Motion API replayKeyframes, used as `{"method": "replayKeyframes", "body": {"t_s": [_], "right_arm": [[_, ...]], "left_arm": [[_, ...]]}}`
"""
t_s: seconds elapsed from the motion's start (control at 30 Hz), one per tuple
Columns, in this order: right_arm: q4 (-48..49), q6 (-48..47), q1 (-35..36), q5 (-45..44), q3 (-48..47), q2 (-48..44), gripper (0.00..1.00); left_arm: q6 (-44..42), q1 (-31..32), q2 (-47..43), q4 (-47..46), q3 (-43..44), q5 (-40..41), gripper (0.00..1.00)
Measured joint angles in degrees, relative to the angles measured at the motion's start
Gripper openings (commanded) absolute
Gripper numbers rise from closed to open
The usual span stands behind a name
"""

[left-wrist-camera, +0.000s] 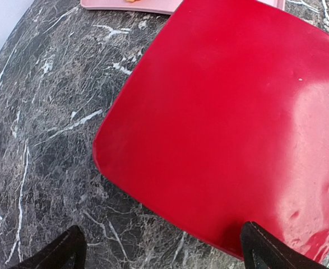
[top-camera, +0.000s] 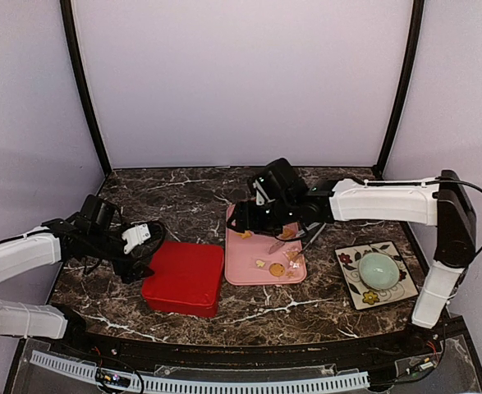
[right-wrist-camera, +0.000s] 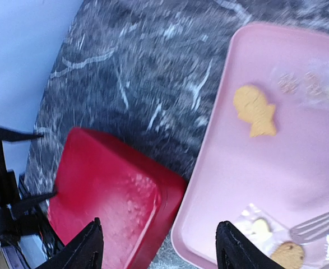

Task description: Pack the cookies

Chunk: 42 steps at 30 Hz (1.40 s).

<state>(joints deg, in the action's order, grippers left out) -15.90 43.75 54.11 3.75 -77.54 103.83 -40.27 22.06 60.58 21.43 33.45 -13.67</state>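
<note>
Dark marble table (top-camera: 199, 193), white-veined, closed in by plain lavender walls (top-camera: 241, 74) with black posts at the back corners.

Left arm (top-camera: 19, 258) comes in from the left edge of the overhead frame. Right arm (top-camera: 384, 201) stretches from the right edge across to centre.

Red box (top-camera: 183, 279), squarish with rounded corners, sits lower centre-left. It fills most of the left wrist frame.

Pink tray (top-camera: 242, 267) lies just right of the red box at centre. Cannot tell if the two touch.

Patterned plate (top-camera: 351, 287), lower right, well apart from the tray. It carries a pale green bowl (top-camera: 378, 269).

Left gripper (top-camera: 144, 253) is at the box's upper-left corner. Jaws spread wide and empty. In its wrist view one fingertip overlaps the box's edge and the other is over bare marble.

Right gripper (top-camera: 242, 220) hangs over the top-left end of the tray. Jaws apart, nothing between them. No contact with tray or biscuits visible.

Cookies (top-camera: 277, 268) all lie on the tray, scattered, none in a gripper:
- fish-shaped cookie (right-wrist-camera: 255, 110), golden, upper part of the right wrist frame
- round cookie (right-wrist-camera: 288, 255), browner, at the bottom edge, by clear wrapping
- faint small rounds at the upper right, too blurred to describe

What looks like a pair of tongs shows its slotted tip at the right edge of that frame.
</note>
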Motion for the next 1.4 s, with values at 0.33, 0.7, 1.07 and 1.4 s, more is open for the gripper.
{"method": "replayKeyframes", "body": {"t_s": [0.33, 0.7, 1.07, 1.4], "right_arm": [[-7.02, -5.44, -6.93, -30.91, 1.79, -14.84, 1.00], [17.99, -11.50, -26.99, -54.27, 42.88, -33.40, 1.00], [55.12, -32.35, -34.69, -56.02, 57.64, -34.14, 1.00], [72.48, -39.23, -41.31, -46.99, 65.16, -27.26, 1.00]], "left_arm": [[6.58, -9.31, 8.13, 4.09, 14.12, 2.75, 0.99], [20.00, -24.52, 20.98, -18.86, 10.86, 0.74, 0.99], [29.22, -24.98, 21.99, -54.36, -6.38, 5.77, 0.99], [33.70, -25.07, 25.27, -66.49, -7.98, 5.18, 0.99]]}}
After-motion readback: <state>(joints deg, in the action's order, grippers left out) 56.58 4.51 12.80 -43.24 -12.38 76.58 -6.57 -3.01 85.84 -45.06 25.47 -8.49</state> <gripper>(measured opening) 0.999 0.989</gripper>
